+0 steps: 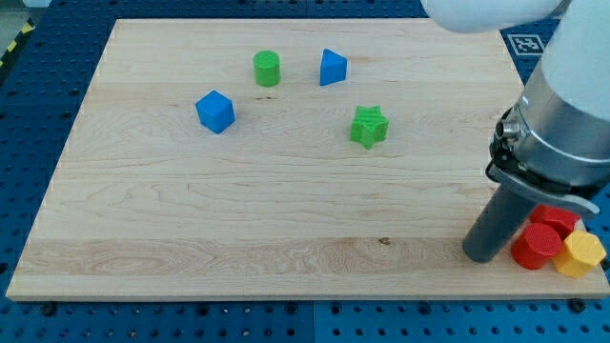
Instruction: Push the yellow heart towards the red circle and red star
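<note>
Rod's tip (483, 255) beside red circle (536, 247)

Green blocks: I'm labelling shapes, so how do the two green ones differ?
The green cylinder is round with a flat top; the green star has points. The cylinder sits nearer the view's top, left of the blue wedge; the star sits lower and further right. Both are the same green, far from my tip.

Yellow heart (581, 254) touching red circle (537, 247), red star (557, 220) behind.
</note>
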You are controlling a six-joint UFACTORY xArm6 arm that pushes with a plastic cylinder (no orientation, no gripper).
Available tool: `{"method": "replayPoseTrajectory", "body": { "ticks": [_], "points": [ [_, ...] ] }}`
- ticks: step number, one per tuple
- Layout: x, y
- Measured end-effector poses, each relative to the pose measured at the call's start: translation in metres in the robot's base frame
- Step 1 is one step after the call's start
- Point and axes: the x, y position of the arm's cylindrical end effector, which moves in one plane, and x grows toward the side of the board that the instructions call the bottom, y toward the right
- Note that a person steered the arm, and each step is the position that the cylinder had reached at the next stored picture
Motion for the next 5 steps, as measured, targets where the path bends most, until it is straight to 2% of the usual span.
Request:
{"method": "replayPoseTrajectory", "body": {
  "ticks": [2,3,5],
  "points": [
    [-0.011,-0.001],
    [-0.021,-0.022],
    [-0.035,-0.017]
  ]
}}
